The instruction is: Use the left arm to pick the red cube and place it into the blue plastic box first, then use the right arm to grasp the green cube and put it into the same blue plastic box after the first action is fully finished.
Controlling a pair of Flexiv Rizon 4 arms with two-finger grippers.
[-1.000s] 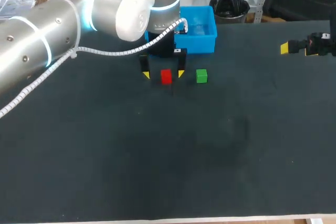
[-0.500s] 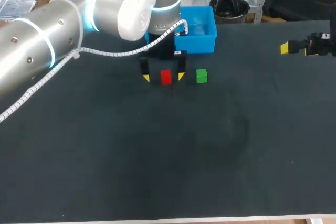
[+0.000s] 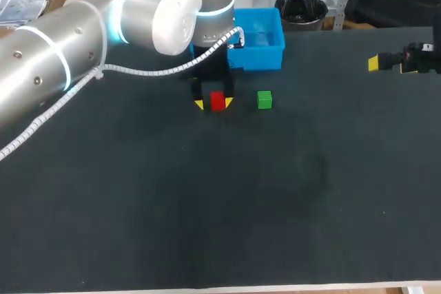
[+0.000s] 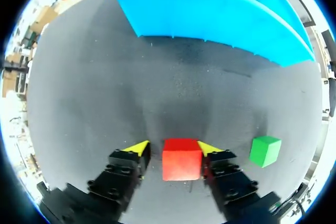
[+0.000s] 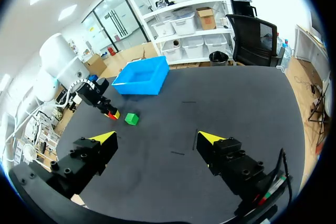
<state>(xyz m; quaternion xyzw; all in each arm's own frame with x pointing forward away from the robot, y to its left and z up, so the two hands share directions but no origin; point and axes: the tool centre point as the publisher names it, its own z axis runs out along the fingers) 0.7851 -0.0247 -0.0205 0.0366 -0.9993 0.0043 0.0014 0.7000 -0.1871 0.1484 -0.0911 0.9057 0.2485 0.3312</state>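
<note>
Step in hand: first half of the task, the grasp on the red cube (image 4: 181, 159).
Left gripper (image 4: 173, 144): down at table level, straddling the red cube. Opening only slightly wider than the cube. The finger on the green cube's side looks to be against the cube face. The other finger shows a thin strip of table between it and the cube. Judged not yet clamped, with nothing lifted.
Red cube: sits flat on the dark table (image 3: 207, 204), between the left gripper's yellow tips, near the front wall of the blue box (image 3: 258, 58) but not touching it.
Green cube (image 3: 264, 99): on the table just beside the red cube, on the side away from the left arm's base. It is clear of both grippers and apart from the box.
Blue box: at the far edge of the table, behind the cubes. No cube shows in the part of its inside that the head view takes in.
Right gripper (image 5: 156, 137): fingers spread wide, holding nothing. It sits high at the right side of the table, well apart from the cubes and the box.
Done: approach and alignment over the red cube.
Left to do: finish closing, lift, carry to the box, release. Then the whole green cube sequence with the right arm.
Progress estimate: early, no cube placed.
Risk noted: the off-centre contact may nudge the red cube sideways as the jaws close. The green cube is close enough to watch.
</note>
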